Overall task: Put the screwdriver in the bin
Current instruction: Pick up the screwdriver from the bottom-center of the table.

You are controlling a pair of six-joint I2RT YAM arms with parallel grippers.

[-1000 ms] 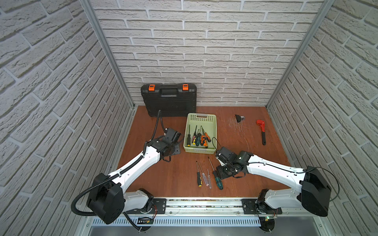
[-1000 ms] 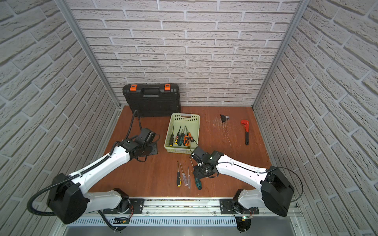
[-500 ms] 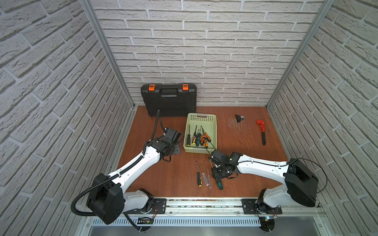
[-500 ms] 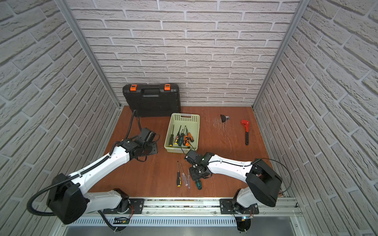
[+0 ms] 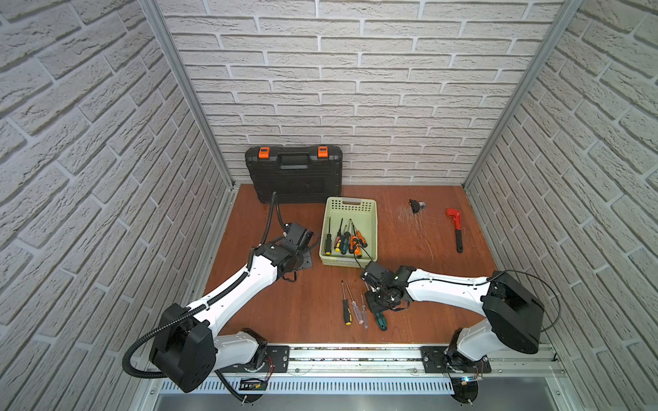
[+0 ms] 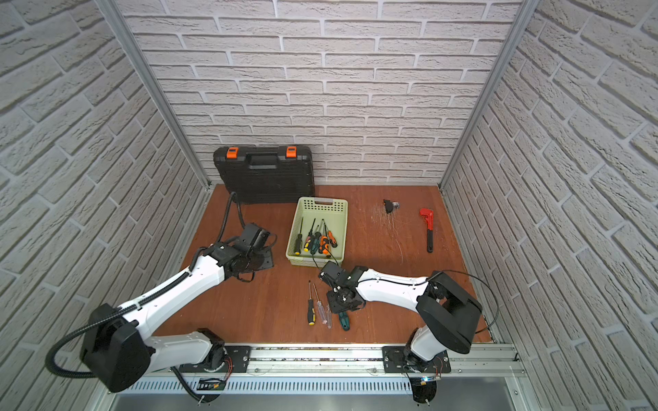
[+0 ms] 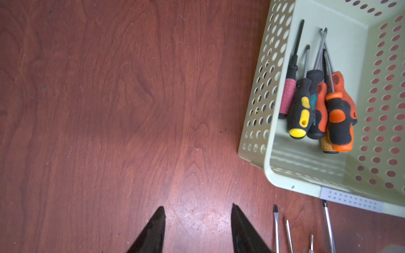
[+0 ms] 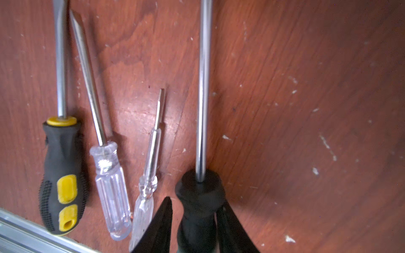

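A screwdriver [image 8: 200, 197] with a dark green-black handle and a long steel shaft lies flat on the wooden table near the front edge; its handle end shows in both top views [image 5: 381, 323] [image 6: 344, 323]. My right gripper [image 8: 195, 201] reaches down over it [image 5: 379, 309], its two black fingers closing in on either side of the handle. The pale green perforated bin [image 5: 350, 201] [image 7: 291, 181] stands just behind, with several screwdrivers [image 5: 343, 242] lying in it. My left gripper [image 7: 197, 208] hovers open over bare wood to the left of the bin, holding nothing.
Left of the dark-handled tool lie a yellow-black screwdriver [image 8: 62, 175] and two clear-handled ones [image 8: 109, 186] [image 8: 146, 186]. A black toolcase [image 5: 295, 178] leans on the back wall. A red wrench [image 5: 455, 231] and a small black part [image 5: 414, 205] lie at the back right.
My right arm has shifted left over the dark-handled screwdriver and its jaws have narrowed around the handle. The left arm has stayed still.
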